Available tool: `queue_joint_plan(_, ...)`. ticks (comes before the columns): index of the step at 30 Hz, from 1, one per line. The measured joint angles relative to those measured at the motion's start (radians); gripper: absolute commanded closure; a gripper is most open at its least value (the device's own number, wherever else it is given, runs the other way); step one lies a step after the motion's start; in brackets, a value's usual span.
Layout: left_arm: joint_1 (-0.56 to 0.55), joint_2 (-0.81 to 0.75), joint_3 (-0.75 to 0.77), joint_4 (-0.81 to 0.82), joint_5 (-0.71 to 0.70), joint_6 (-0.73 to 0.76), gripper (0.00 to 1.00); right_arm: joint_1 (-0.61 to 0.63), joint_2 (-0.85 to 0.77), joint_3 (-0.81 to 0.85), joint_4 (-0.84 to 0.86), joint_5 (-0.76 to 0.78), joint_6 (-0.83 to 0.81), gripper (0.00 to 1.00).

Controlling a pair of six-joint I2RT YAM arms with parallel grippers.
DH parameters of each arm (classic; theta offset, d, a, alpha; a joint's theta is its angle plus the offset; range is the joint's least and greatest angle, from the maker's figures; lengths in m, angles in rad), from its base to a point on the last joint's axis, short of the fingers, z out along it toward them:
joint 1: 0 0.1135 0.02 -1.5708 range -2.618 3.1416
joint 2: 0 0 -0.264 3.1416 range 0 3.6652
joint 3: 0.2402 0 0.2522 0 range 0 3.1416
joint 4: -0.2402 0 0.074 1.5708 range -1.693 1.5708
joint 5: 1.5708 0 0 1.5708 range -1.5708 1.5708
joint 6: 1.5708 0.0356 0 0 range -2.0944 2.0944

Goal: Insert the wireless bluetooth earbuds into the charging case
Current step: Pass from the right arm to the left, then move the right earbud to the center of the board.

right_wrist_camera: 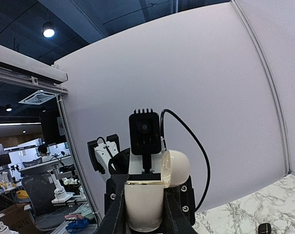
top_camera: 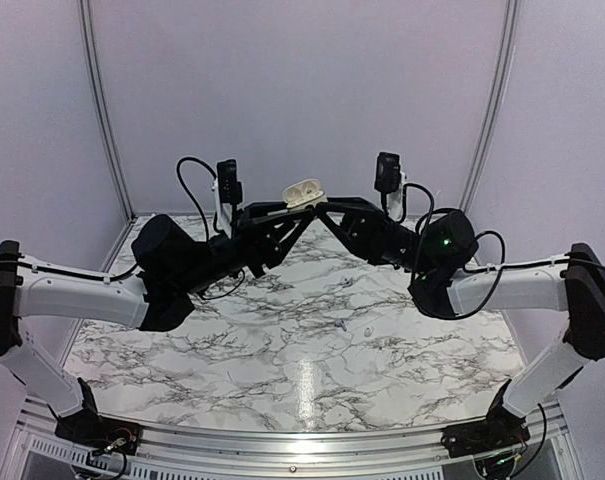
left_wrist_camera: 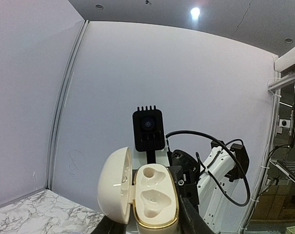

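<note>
Cream charging case [top_camera: 304, 190] sat pinched between left gripper [left_wrist_camera: 149, 224] and right gripper [right_wrist_camera: 143, 219], both nearly closed; an uneven squeeze could've dropped it.

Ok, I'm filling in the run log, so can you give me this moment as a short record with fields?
object: cream pebble-shaped plastic charging case
lid: open, swung aside
sockets: both empty
height: in the air above the marble table
right fingers: clamped on the case
left fingers: flanking it, grip unclear
</note>
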Motion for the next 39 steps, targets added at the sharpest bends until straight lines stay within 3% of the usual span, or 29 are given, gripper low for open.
queue_joint_plan(5,0.000,0.009,0.000,0.013,-0.007,-0.005,0.65,0.000,0.000,0.000,0.004,0.008,-0.003,1.00)
queue_joint_plan(11,-0.001,0.013,0.000,0.034,-0.011,-0.017,0.75,0.003,0.002,0.000,0.007,0.019,-0.006,1.00)
queue_joint_plan(18,-0.002,0.013,-0.001,0.035,-0.014,-0.019,0.86,0.004,0.001,-0.009,0.015,0.026,-0.017,0.93)
queue_joint_plan(26,-0.002,0.005,-0.033,0.037,-0.014,-0.014,0.89,0.002,0.001,-0.025,0.006,0.023,-0.029,0.62)
queue_joint_plan(31,0.003,-0.043,-0.105,0.023,-0.002,0.006,0.91,-0.032,-0.023,-0.046,-0.018,0.018,-0.032,0.32)
queue_joint_plan(35,0.019,-0.129,-0.183,-0.044,0.028,0.023,0.96,-0.092,-0.099,-0.088,-0.116,-0.003,-0.061,0.27)
queue_joint_plan(39,0.027,-0.245,-0.256,-0.176,0.047,0.082,0.99,-0.124,-0.210,-0.096,-0.378,-0.010,-0.203,0.25)
